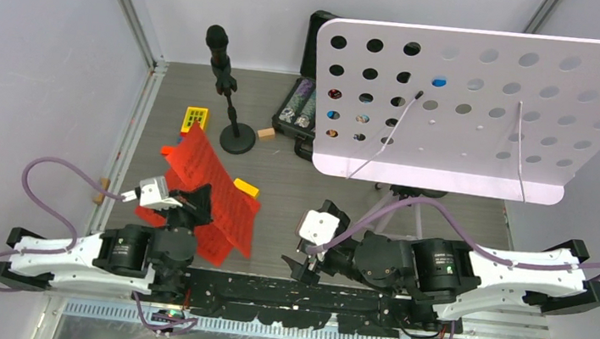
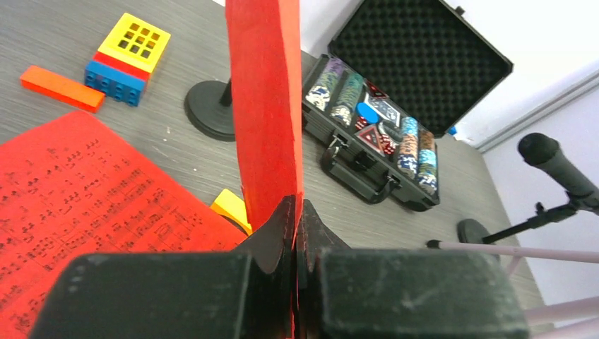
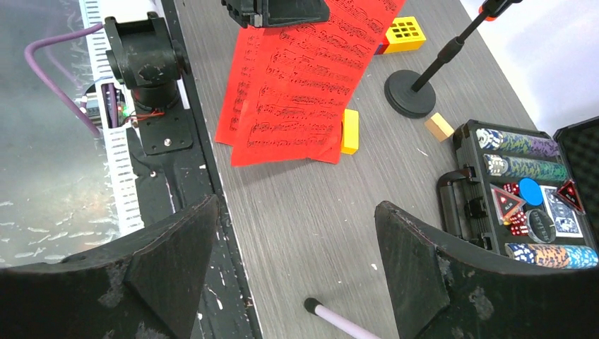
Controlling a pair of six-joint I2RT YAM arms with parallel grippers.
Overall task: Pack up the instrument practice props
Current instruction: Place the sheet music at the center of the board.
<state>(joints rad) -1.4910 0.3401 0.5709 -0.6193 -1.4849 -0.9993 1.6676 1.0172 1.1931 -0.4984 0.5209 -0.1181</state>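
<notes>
You count: music rack (image 1: 458, 102) 1 | microphones (image 1: 218, 41) 2, one seen only from your left wrist | red pages (image 2: 265, 106) at least 2 | chip case (image 2: 424, 63) 1 | toy blocks (image 1: 195, 117) at least 4

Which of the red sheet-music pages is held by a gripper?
The upright red page, clamped edge-on in the shut left gripper. The other red page lies flat on the table, with nothing gripping it.

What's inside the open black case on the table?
Rows of poker chips, a blue disc, red dice and cards fill the black case. What lies beneath them is covered; from above, the white music rack hides most of it.
</notes>
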